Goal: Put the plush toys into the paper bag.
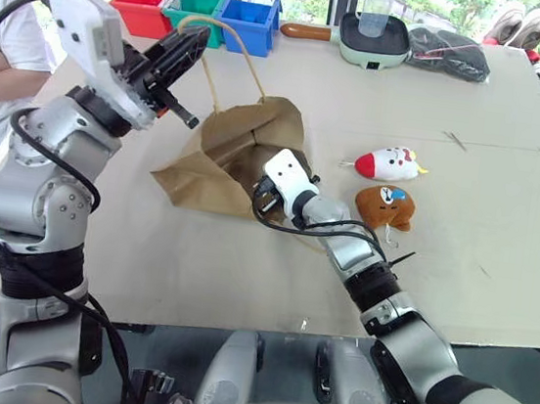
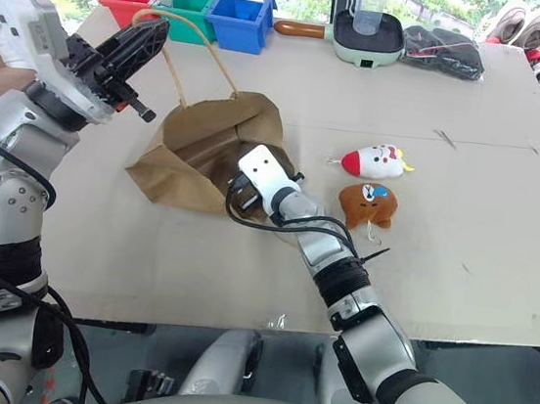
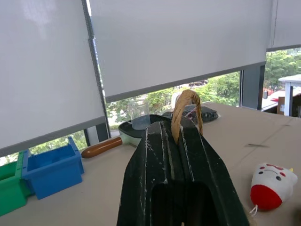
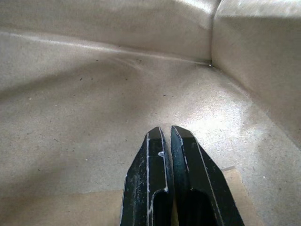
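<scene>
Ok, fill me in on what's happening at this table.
The left gripper has pinched a cord handle of the paper bag and holds it up. The right gripper, fingers shut and empty, reaches into the bag's mouth. Both plush toys, the white one and the brown one, lie on the table beside the bag.

A lab-like test room: broad cardboard-topped table (image 1: 240, 287), coloured sorting bins (image 1: 205, 12), roller-blinded windows (image 3: 178, 42).

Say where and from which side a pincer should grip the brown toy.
Across the rounded body of the brown toy, from above. It lies flat on the table, apart from the white toy and the bag, so a top-down approach looks unobstructed.
</scene>
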You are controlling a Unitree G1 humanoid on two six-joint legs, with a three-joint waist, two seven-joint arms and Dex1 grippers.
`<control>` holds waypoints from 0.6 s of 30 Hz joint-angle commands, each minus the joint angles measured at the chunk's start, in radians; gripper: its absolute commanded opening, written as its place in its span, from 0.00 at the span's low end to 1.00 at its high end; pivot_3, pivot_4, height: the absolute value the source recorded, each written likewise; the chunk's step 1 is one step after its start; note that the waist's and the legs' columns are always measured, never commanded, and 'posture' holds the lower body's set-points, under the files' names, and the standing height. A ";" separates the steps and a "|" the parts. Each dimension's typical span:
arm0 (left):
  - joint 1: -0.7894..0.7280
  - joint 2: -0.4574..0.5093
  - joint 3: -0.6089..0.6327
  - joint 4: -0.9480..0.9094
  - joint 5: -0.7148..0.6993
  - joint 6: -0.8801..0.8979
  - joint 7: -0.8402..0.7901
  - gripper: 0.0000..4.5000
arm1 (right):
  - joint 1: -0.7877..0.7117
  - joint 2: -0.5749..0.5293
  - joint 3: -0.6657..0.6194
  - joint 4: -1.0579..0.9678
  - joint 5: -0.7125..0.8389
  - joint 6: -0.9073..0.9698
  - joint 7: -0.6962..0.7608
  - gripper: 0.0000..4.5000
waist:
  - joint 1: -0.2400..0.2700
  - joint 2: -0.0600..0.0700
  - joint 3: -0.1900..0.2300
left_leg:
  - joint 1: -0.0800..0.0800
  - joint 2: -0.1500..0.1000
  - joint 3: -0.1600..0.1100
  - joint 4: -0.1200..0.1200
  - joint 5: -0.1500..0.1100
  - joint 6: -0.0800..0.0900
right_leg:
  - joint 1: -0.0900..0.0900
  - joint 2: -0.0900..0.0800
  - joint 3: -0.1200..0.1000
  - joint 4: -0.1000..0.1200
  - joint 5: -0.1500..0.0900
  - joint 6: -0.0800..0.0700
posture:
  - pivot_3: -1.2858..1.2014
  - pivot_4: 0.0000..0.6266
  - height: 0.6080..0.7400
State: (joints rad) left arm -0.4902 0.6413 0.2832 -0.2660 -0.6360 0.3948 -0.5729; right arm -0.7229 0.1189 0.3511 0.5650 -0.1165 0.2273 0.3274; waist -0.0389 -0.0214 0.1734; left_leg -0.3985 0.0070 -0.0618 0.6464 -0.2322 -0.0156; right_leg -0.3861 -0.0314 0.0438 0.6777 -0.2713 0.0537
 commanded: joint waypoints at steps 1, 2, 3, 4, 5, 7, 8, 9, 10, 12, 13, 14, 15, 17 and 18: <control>0.021 -0.007 -0.024 -0.056 0.027 -0.043 -0.030 0.00 | 0.040 -0.022 -0.023 -0.104 0.047 -0.016 0.080 0.01 | 0.001 0.000 0.000 | 0.000 0.000 0.000 0.000 0.000 0.000 | 0.000 0.000 0.000 0.000 0.000 0.000 | 0.52 0.24 1.00; 0.030 -0.009 -0.032 -0.060 0.035 -0.051 -0.039 0.00 | 0.050 -0.027 -0.024 -0.135 0.059 -0.002 0.100 0.01 | 0.000 0.000 0.000 | -0.001 0.000 0.000 0.000 0.000 0.000 | 0.000 0.000 0.000 0.000 0.000 0.000 | 0.52 0.24 1.00; 0.042 -0.011 -0.041 -0.064 0.042 -0.062 -0.052 0.00 | 0.061 -0.040 -0.023 -0.181 0.075 0.013 0.135 0.01 | -0.001 0.000 0.001 | -0.001 0.000 0.000 0.000 0.000 0.000 | 0.000 0.000 0.000 0.000 0.000 0.000 | 0.52 0.24 1.00; 0.053 -0.012 -0.047 -0.068 0.048 -0.070 -0.064 0.00 | 0.071 -0.051 -0.026 -0.225 0.102 0.041 0.176 0.01 | -0.001 0.000 0.001 | -0.001 0.000 0.000 0.000 0.000 0.000 | 0.000 0.000 0.000 -0.001 0.000 0.000 | 0.52 0.24 1.00; 0.066 -0.011 -0.055 -0.070 0.058 -0.081 -0.077 0.00 | 0.081 -0.064 -0.035 -0.273 0.124 0.071 0.202 0.01 | -0.002 0.000 0.001 | -0.001 0.000 0.000 -0.001 0.000 0.000 | -0.001 0.000 0.000 0.000 0.000 0.000 | 0.52 0.24 1.00; 0.083 -0.013 -0.059 -0.074 0.066 -0.094 -0.093 0.00 | 0.104 -0.099 -0.055 -0.381 0.165 0.137 0.242 0.12 | -0.004 0.000 0.002 | -0.001 0.000 0.000 -0.001 0.000 0.000 | -0.002 0.000 0.001 0.000 0.000 0.000 | 0.52 0.24 1.00; 0.092 -0.015 -0.057 -0.077 0.066 -0.097 -0.096 0.00 | 0.124 -0.125 -0.059 -0.452 0.182 0.172 0.261 0.17 | -0.003 0.001 0.002 | -0.001 0.001 0.000 -0.002 0.000 0.000 | -0.002 0.000 0.001 0.000 0.000 0.000 | 0.52 0.24 1.00; 0.098 -0.018 -0.054 -0.078 0.064 -0.096 -0.097 0.00 | 0.146 -0.152 -0.063 -0.525 0.199 0.204 0.279 0.29 | -0.003 0.001 0.002 | -0.001 0.001 -0.001 -0.002 0.000 0.000 | -0.002 0.000 0.001 0.000 0.000 0.000 | 0.52 0.24 1.00; 0.104 -0.021 -0.051 -0.079 0.060 -0.095 -0.097 0.00 | 0.169 -0.180 -0.072 -0.604 0.221 0.234 0.296 0.40 | -0.002 0.001 0.002 | -0.001 0.001 -0.001 -0.003 0.000 0.000 | -0.002 0.000 0.001 -0.001 0.000 0.000 | 0.52 0.24 1.00; 0.108 -0.023 -0.049 -0.076 0.059 -0.097 -0.100 0.00 | 0.203 -0.230 -0.104 -0.758 0.266 0.318 0.305 0.56 | 0.002 0.001 0.002 | -0.001 0.001 -0.001 -0.003 0.000 0.000 | -0.002 -0.001 0.000 -0.001 0.000 0.000 | 0.52 0.24 1.00; 0.107 -0.027 -0.045 -0.076 0.053 -0.095 -0.099 0.00 | 0.220 -0.265 -0.119 -0.833 0.275 0.354 0.304 0.69 | 0.002 0.000 0.002 | -0.002 0.001 -0.001 -0.003 0.000 0.000 | -0.002 -0.001 0.000 -0.002 0.000 0.000 | 0.52 0.24 1.00; 0.107 -0.030 -0.041 -0.075 0.046 -0.092 -0.097 0.00 | 0.237 -0.298 -0.134 -0.898 0.287 0.388 0.305 0.81 | 0.002 0.001 0.002 | -0.002 0.001 -0.001 -0.003 0.000 0.000 | -0.002 -0.001 0.000 -0.002 0.000 0.000 | 0.52 0.24 1.00; 0.107 -0.033 -0.038 -0.074 0.043 -0.090 -0.097 0.00 | 0.257 -0.334 -0.160 -0.966 0.303 0.434 0.303 0.90 | 0.002 0.001 0.002 | -0.002 0.000 -0.001 -0.003 0.000 0.000 | -0.002 -0.001 0.000 -0.003 0.000 0.000 | 0.52 0.24 1.00; 0.116 -0.036 -0.037 -0.074 0.041 -0.092 -0.102 0.00 | 0.288 -0.388 -0.210 -1.064 0.323 0.520 0.279 0.90 | 0.002 0.001 0.002 | -0.002 0.000 -0.001 -0.003 0.000 0.000 | -0.002 -0.001 0.000 -0.003 0.000 0.000 | 0.52 0.24 1.00; 0.119 -0.040 -0.038 -0.075 0.041 -0.092 -0.103 0.00 | 0.304 -0.420 -0.237 -1.103 0.322 0.567 0.263 0.90 | 0.002 0.001 0.002 | -0.002 0.000 -0.001 -0.003 0.000 0.000 | -0.002 -0.001 0.000 -0.003 0.000 0.000 | 0.52 0.24 1.00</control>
State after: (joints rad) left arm -0.3731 0.6020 0.2240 -0.3055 -0.5811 0.3187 -0.6732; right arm -0.4297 -0.2780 0.1660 -0.4465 0.1863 0.7290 0.6122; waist -0.0369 -0.0208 0.1757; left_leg -0.4007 0.0074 -0.0630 0.6436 -0.2323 -0.0155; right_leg -0.3880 -0.0325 0.0441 0.6748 -0.2716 0.0540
